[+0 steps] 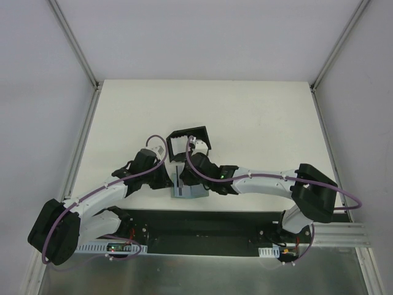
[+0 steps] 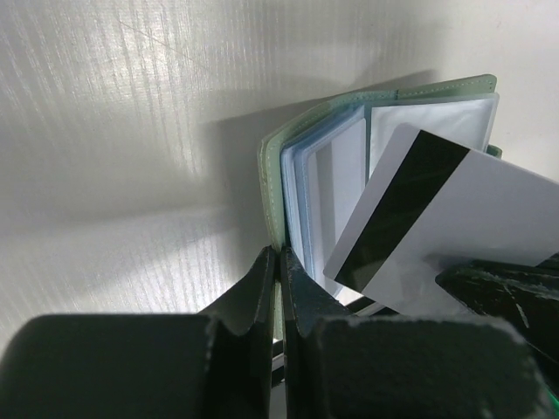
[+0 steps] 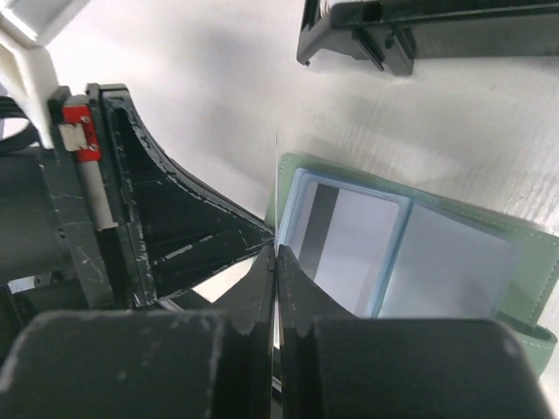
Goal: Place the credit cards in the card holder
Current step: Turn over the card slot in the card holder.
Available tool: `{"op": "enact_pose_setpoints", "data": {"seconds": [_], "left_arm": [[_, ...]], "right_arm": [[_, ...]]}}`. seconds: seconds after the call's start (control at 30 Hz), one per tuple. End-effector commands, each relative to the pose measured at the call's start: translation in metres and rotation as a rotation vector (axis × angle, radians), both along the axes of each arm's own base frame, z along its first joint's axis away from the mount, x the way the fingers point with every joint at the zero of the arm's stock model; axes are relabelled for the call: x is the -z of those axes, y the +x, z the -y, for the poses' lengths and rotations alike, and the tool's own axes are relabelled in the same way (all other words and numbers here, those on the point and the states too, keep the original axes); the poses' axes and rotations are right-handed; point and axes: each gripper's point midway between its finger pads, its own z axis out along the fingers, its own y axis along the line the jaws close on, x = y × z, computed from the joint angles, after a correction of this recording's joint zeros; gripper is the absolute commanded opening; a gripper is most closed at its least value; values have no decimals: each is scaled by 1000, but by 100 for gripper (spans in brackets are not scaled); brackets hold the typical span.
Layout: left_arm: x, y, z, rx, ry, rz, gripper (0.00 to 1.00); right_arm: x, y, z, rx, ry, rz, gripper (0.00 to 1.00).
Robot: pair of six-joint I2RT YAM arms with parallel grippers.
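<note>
A whitish-grey credit card [image 2: 472, 218] with a dark stripe is pinched in my right gripper [image 3: 276, 253], which is shut on it. It hangs tilted just above the grey-green case [image 2: 272, 175]. The case lies open and shows clear sleeves [image 3: 454, 271]. My left gripper [image 2: 280, 262] is shut on the case's left cover edge. Both grippers meet over the case [image 1: 191, 193] in the top view. A black open box [image 1: 199, 134] stands just behind them, apart from both, and shows at the top of the right wrist view [image 3: 437, 26]. I cannot pick out a light blue card.
White table [image 1: 258, 123] with grey side walls and rails. A dark strip [image 1: 202, 224] runs along the near edge, by the arm bases. The left gripper's black fingers [image 3: 175, 236] sit close beside my right gripper.
</note>
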Motion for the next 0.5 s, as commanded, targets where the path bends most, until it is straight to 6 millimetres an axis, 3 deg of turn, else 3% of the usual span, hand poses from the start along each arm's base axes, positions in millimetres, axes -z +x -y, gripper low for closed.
{"op": "enact_pose_setpoints", "data": {"seconds": [0.0,0.47], "left_arm": [[0,-5,-1,-5,-8,-19,0],[-1,-3,-1,-8,-7,-15,0]], "right_arm": [[-25,9,-18,6,52,46,0],[-5,8,-6,17,-34,23,0]]}}
